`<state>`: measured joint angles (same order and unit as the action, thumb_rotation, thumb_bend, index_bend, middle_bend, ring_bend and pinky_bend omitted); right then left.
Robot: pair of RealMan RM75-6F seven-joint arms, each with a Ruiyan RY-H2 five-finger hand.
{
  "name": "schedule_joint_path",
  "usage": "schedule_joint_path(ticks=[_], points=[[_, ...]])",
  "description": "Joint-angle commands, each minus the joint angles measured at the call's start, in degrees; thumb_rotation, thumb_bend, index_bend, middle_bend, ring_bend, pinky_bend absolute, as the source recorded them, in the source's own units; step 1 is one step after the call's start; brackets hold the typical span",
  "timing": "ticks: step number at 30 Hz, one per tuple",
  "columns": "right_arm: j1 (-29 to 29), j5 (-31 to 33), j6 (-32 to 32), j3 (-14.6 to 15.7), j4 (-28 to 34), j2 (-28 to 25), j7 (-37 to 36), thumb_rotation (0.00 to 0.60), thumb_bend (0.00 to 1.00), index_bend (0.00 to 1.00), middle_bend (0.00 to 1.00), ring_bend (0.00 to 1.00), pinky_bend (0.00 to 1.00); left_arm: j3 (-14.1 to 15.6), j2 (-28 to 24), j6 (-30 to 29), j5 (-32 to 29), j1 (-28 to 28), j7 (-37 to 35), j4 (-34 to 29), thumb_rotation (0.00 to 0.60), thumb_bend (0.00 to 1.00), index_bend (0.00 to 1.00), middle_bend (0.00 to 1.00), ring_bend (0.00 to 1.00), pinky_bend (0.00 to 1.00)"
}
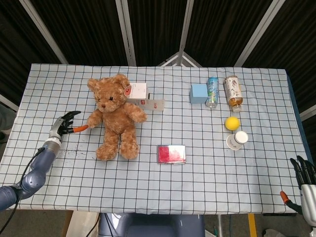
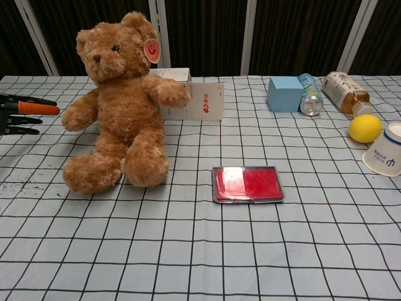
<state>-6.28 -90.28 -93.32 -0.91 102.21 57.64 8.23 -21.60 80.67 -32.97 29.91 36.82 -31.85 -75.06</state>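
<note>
— Left robot hand [image 1: 66,126]?

— Fingers spread wide, holding nothing, just beside the teddy bear [image 1: 115,116] at its outstretched paw; whether a fingertip touches the fur, I cannot tell.

— The bear?

— Sitting on the tabletop [image 1: 74,177], against a white box [image 1: 143,97].

— Right robot hand [image 1: 303,173]?

— Well apart from the bear, off the tabletop's corner, fingers apart, empty.

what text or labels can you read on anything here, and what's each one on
Nothing reads clearly enough to quote.
White box behind the teddy bear: red logo, too blurred.
Round tag on the bear's ear: red mark, illegible.
Paper cup: dark blue emblem, no letters legible.
Can and bottle: label print too small.
Red case: no text visible.
</note>
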Motion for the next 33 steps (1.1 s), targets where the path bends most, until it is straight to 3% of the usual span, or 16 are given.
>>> schedule_joint_path(ticks=[1, 7, 12, 16, 25, 33], points=[[0.05, 0.23, 0.09, -0.08, -0.12, 0.02, -0.14, 0.6, 0.22, 0.05, 0.06, 0.07, 0.0, 0.01, 2.19, -0.4, -2.21, 1.92, 1.42, 1.66, 0.6, 0.21, 0.25, 0.13, 0.0, 0.0], [0.2, 0.57, 0.43, -0.1, -0.37, 0.07, -0.32, 0.6, 0.22, 0.04, 0.06, 0.07, 0.0, 0.37, 5.72, -2.57, -7.17, 5.19, 5.83, 4.2, 0.6, 0.22, 0.25, 0.15, 0.0, 0.0], [0.29, 0.92, 0.7, -0.11, -0.48, -0.03, -0.58, 0.6, 0.22, 0.04, 0.06, 0.07, 0.0, -0.25, 7.53, -4.03, -9.75, 6.96, 8.56, 4.43, 0.6, 0.31, 0.28, 0.22, 0.0, 0.0], [0.32, 0.92, 0.66, -0.13, -0.52, -0.09, -0.82, 0.6, 0.22, 0.04, 0.06, 0.07, 0.0, -1.39, 9.49, -7.32, -10.45, 8.19, 10.5, 4.42, 0.6, 0.39, 0.34, 0.28, 0.0, 0.0], [0.17, 0.63, 0.13, -0.12, -0.45, -0.28, -1.28, 0.6, 0.22, 0.04, 0.06, 0.07, 0.0, -2.58, 10.85, -11.33, -9.67, 7.69, 13.18, 2.56, 0.6, 0.4, 0.37, 0.3, 0.0, 0.0], [0.12, 0.75, 0.08, -0.09, -0.33, -0.37, -1.36, 0.6, 0.22, 0.04, 0.06, 0.07, 0.0, -4.02, 13.23, -14.06, -11.03, 7.96, 15.35, 4.25, 0.6, 0.49, 0.46, 0.41, 0.01, 0.0]])
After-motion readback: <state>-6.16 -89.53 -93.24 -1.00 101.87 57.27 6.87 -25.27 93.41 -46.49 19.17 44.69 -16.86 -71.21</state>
